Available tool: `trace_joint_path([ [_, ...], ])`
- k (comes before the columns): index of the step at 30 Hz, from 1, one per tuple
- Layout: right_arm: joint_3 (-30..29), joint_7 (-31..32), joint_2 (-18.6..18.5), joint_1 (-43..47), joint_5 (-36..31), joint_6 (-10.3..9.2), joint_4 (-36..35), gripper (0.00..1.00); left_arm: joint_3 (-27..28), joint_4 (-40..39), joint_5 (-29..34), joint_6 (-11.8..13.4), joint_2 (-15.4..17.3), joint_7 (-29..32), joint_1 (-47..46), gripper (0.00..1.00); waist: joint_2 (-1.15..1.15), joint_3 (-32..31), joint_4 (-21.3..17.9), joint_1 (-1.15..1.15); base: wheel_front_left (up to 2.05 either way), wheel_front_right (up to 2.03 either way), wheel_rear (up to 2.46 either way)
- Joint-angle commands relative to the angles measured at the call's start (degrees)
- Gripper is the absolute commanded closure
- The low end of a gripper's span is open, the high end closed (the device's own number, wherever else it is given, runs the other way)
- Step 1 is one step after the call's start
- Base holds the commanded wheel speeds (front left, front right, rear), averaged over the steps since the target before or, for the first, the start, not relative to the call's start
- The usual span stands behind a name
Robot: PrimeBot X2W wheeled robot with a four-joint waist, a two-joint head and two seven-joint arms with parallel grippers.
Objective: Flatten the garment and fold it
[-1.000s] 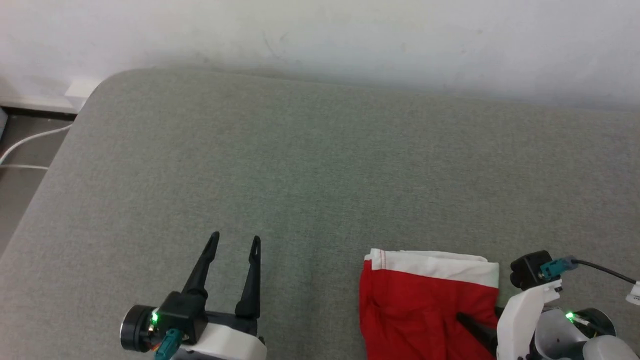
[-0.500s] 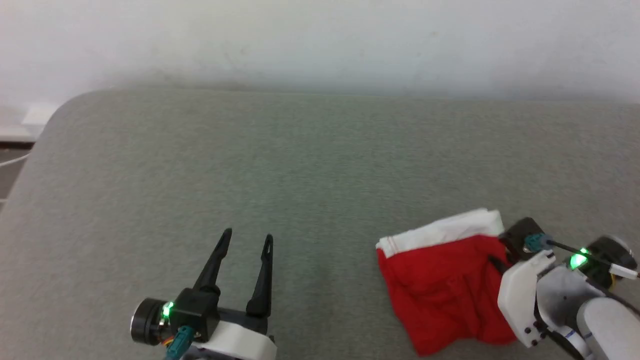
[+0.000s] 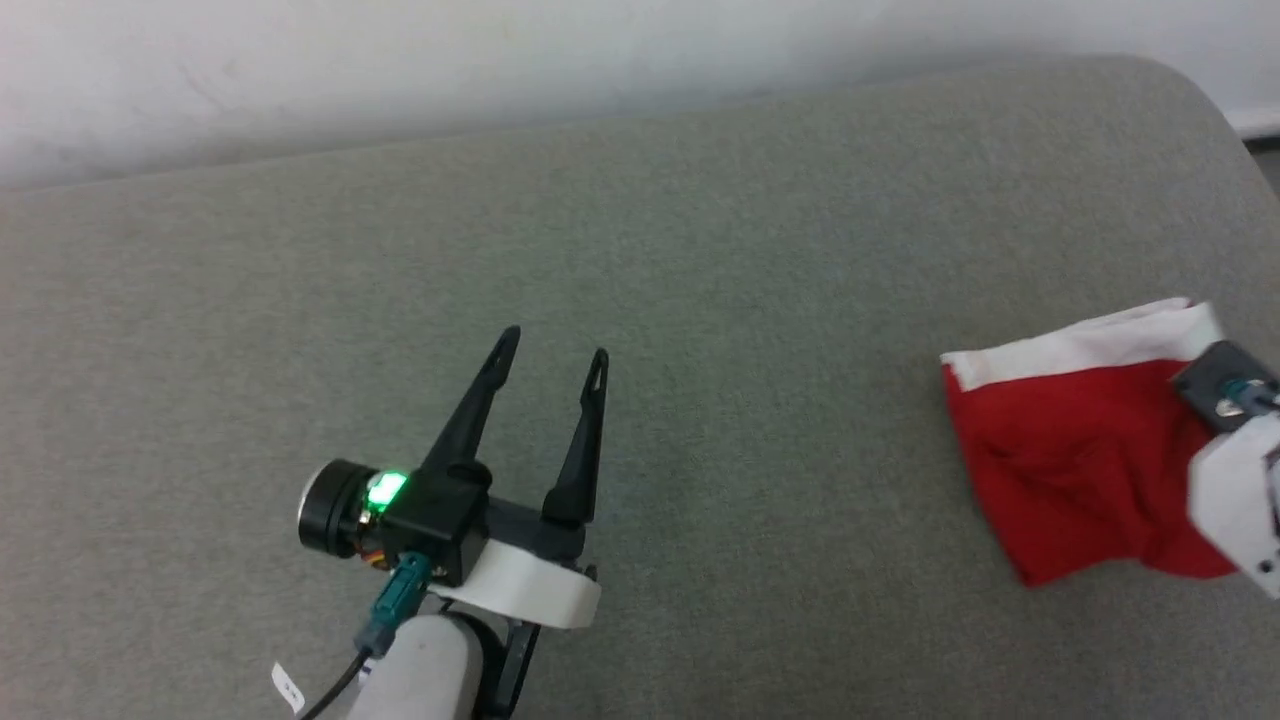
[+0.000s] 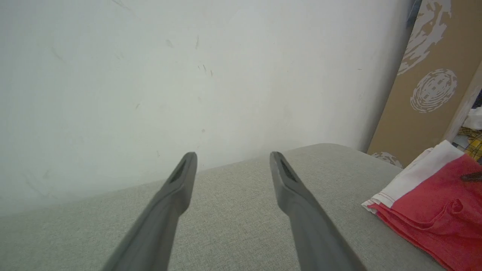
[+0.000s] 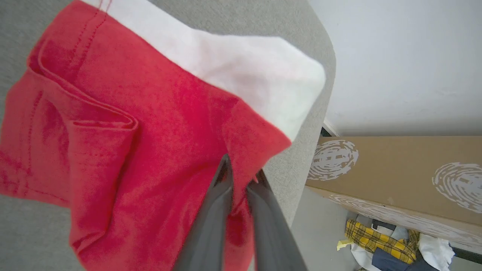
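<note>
Right gripper [image 5: 243, 167]: fingers pinched together on a fold of the red shorts [image 5: 131, 113], at the bundle's right side, just below the white band [image 5: 241, 64]. Left gripper [image 3: 554, 347]: fingers apart, empty, over the bare grey cushion [image 3: 700, 250], well apart from the cloth.

The shorts lie bunched in layers at the cushion's right end, near its rounded corner.

We judge the step to be moving the bundle aside to the cushion's right end by this single pinch. To do it well:
- clamp firmly and travel towards the cushion's right end
- let the trailing cloth drag flat, since thin fabric will likely slip if jerked
- keep the free left gripper clear of the cloth

Orientation: the band edge faces the wall [image 3: 400, 60]. The long axis seems to run along the band, left to right, with its right end farther back.
</note>
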Motion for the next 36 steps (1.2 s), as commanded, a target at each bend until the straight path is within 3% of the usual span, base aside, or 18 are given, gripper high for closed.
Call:
trace_joint_path([
  [1, -0.66, -0.90, -0.63, -0.98, 0.39, -0.14, 0.92, 1.00, -0.14, -0.11, 0.62, -0.30, -0.01, -0.27, -1.24, 0.00, 0.00, 7.38, -4.34, -0.01, 0.00, 0.00, 0.00],
  [10, -9.58, -12.52, -3.56, -2.91, -0.26, -0.14, 17.13, 1.00, -0.70, -0.53, 2.35, -1.53, 0.31, -0.27, -6.20, 0.00, 0.00, 15.74, -1.62, -0.01, 0.00, 0.00, 0.00],
  [16, -16.09, -20.02, -2.24, -5.15, -3.00, -0.14, 27.69, 1.00, -1.09, -1.07, 2.78, -1.48, 0.41, -0.27, -7.86, 0.00, 0.00, 18.82, 0.86, -0.01, 0.00, 0.00, 0.00],
  [24, -20.67, -24.94, 0.84, -7.80, -7.47, -0.14, 35.20, 1.00, -1.23, -0.80, 2.62, -1.08, 0.43, -0.27, -7.98, 0.00, 0.00, 18.84, 1.71, -0.01, 0.00, 0.00, 0.00],
  [25, -20.78, -25.29, 0.98, -7.93, -7.75, -0.14, 35.83, 0.56, -1.24, -0.65, 2.53, -1.02, 0.43, -0.27, -7.92, 0.00, 0.00, 18.44, 1.71, -0.01, 0.00, 0.00, 0.00],
  [26, -20.91, -25.63, 1.00, -8.10, -8.05, -0.14, 36.45, 0.00, -1.24, -0.55, 2.40, -0.94, 0.41, -0.27, -7.84, 0.00, 0.00, 17.89, 1.67, -0.01, 0.00, 0.00, 0.00],
  [36, -21.31, -29.47, 2.56, -10.92, -7.85, -0.14, 35.76, 0.00, 1.54, 1.83, -0.08, 1.80, 0.23, -0.27, -2.32, 0.00, 0.00, 4.94, 0.02, -0.01, 0.00, 0.00, 0.00],
])
